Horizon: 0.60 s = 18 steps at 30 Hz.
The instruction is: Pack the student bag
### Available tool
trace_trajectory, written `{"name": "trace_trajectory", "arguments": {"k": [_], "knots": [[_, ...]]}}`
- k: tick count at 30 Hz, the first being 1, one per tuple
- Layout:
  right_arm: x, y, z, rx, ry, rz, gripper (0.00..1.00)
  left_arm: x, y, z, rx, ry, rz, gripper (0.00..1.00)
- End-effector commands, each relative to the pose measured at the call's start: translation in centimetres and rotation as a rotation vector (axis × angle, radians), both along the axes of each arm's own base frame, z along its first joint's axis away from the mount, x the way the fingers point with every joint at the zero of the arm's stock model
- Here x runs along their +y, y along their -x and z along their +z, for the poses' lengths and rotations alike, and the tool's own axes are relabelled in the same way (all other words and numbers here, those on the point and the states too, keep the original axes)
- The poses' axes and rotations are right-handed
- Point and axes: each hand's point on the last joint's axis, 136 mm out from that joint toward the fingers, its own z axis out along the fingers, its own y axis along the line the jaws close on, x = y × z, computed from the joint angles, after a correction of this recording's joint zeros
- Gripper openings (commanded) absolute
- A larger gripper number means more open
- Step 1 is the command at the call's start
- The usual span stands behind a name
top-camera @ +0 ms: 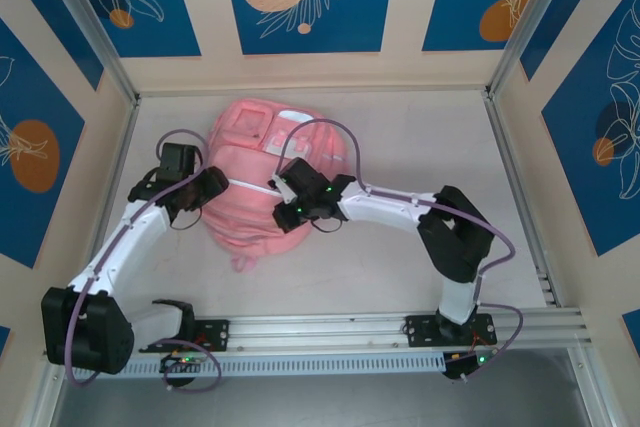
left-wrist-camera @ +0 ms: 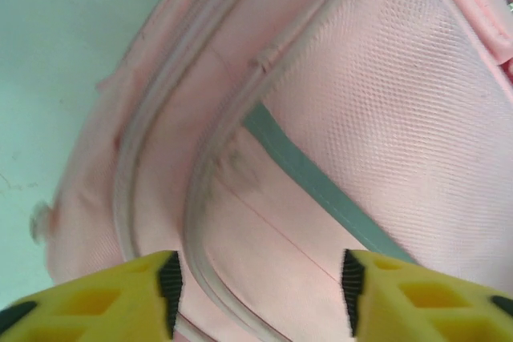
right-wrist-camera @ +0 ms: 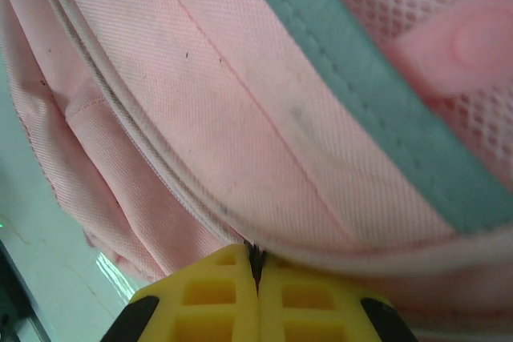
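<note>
the pink student bag [top-camera: 245, 222] lies flat on the counter [top-camera: 420, 147], a little toward 11 o'clock from its middle, its top end pointing to 12 o'clock. near that end sit white patches [top-camera: 250, 127]; they are too small to read any writing on them.

the left pincer [left-wrist-camera: 259, 290] is at the bag's 9 o'clock edge. it is open, its yellow fingers [left-wrist-camera: 120, 302] standing well apart with bag fabric beyond the gap. ahead of it, a pink mesh panel [left-wrist-camera: 401, 118] borders a grey-green strip [left-wrist-camera: 321, 186], neither carrying lettering that can be made out.

the right pincer [right-wrist-camera: 256, 266] is over the bag toward its 3 o'clock side. it is closed, tips pressed together right at the pale trim [right-wrist-camera: 160, 174]. a small dark speck shows between the tips; whether it grips anything cannot be told.
</note>
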Motion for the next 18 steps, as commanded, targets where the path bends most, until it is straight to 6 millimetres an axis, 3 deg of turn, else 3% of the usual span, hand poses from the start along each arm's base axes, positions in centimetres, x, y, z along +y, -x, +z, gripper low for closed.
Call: {"name": "trace_trajectory", "arguments": {"k": [1,3,7,18], "knots": [[3.2,-0.5,1.9,0.021,-0.099,0.007,0.0,-1.9,0.2,2.1,-0.027,0.139,-0.038,0.6],[3.9,-1.1,2.1,0.025,-0.113,-0.003,0.0,-2.9,0.5,2.3,-0.022,0.201,-0.057,0.62],[4.9,-1.5,3.0,0.025,-0.135,0.001,0.0,-3.0,0.7,1.9,-0.03,0.242,-0.02,0.65],[4.6,-0.9,5.7,-0.007,-0.202,0.037,0.0,-3.5,0.2,-0.1,0.028,0.303,0.021,0.65]]}}
